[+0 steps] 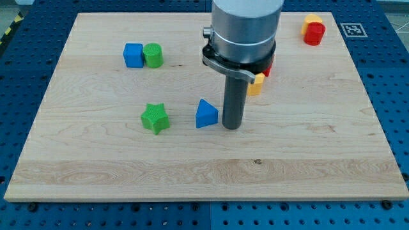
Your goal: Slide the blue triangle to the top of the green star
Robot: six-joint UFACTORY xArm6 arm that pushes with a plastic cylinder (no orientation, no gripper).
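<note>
Camera view shows the blue triangle point(206, 114) lying on the wooden board point(307, 160) a little toward the view's left of the board's middle, roughly midway between the top and bottom edges. My tip point(231, 127) stands just beside the triangle on its right side, very close to it, though whether the two actually touch cannot be told. The arm ends in a bare rod with no jaws, so it grips nothing and there is nothing to open or close; it only rests its end on the board. The green star point(154, 118) sits to the view's left of the triangle, near it but apart, with bare wood between them, and at about the same height in the view. Farther toward the board's top left corner, a blue cube point(133, 55) and a green cylinder point(153, 55) stand side by side, touching or nearly so, the cube on the left. Behind the rod, partly hidden by the arm's grey body point(246, 29), a yellow block point(256, 84) shows just to the right of the rod, and a sliver of a red block point(269, 66) shows above it; their shapes cannot be made out. Close to the top right corner, a red cylinder point(314, 33) stands with a yellow block point(311, 19) touching it from behind, near the top edge.
</note>
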